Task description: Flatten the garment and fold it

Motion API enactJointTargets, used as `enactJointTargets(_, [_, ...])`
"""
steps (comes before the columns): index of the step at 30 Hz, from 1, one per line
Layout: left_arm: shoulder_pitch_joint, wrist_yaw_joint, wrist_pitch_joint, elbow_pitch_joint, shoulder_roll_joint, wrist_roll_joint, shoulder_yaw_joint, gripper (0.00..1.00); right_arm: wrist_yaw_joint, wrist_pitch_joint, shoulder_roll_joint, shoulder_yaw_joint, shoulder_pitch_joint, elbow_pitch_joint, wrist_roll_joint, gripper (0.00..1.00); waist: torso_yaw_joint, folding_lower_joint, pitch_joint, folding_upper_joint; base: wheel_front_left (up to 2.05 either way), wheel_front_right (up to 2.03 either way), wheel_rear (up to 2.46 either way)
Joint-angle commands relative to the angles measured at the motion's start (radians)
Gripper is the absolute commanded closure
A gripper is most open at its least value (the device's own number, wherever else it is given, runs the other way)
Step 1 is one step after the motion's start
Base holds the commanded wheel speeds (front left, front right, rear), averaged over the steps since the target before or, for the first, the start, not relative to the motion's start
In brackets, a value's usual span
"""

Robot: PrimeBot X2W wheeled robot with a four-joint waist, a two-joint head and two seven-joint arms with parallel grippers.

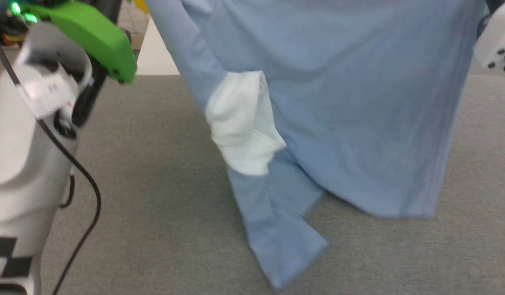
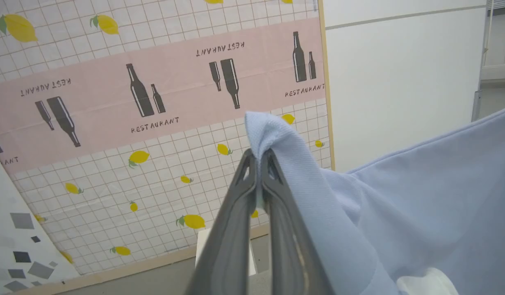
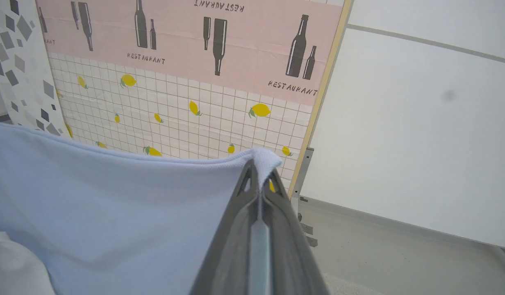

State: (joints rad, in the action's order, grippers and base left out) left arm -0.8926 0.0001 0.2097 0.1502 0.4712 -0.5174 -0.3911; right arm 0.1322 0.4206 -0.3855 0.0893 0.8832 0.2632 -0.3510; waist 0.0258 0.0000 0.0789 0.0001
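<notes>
1. Left gripper [image 2: 258, 157] is clamping the garment [image 2: 433, 205] by an edge, frame centre.
2. Right gripper [image 3: 259, 169] is pinching another edge likewise.
3. Garment is hanging across upper centre-right, its lower end free above the grey surface [image 1: 154, 184].

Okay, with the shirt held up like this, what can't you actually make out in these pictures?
Head view: the garment, its top cut off by the picture's upper edge.
Head view: buttons or logo, lost to motion blur.
Left wrist view: which part the left gripper pinches; cloth bunches over the jaws.
Right wrist view: same for the right gripper.
</notes>
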Motion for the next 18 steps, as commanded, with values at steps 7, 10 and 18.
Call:
enactJointTargets(7, [-0.199, -0.014, 0.005, 0.089, -0.002, 0.042, 0.0, 1.0, -0.002, -0.042, 0.036, 0.016, 0.127, 0.087, 0.043, 1.0, -0.064, 0.0, -0.05, -0.0001, 0.0, 0.0, 0.0])
enactJointTargets(10, [-0.269, -0.017, 0.018, 0.114, -0.005, 0.046, 0.003, 1.0, -0.002, -0.047, 0.042, 0.032, 0.172, 0.108, 0.046, 1.0, -0.074, 0.0, -0.048, -0.0001, 0.0, 0.0, 0.0])
enactJointTargets(18, [-0.43, -0.029, 0.082, 0.164, 0.024, 0.066, 0.005, 1.0, -0.002, -0.03, 0.044, 0.092, 0.299, 0.142, 0.027, 1.0, -0.118, 0.0, -0.007, -0.0001, 0.0, 0.0, 0.0])
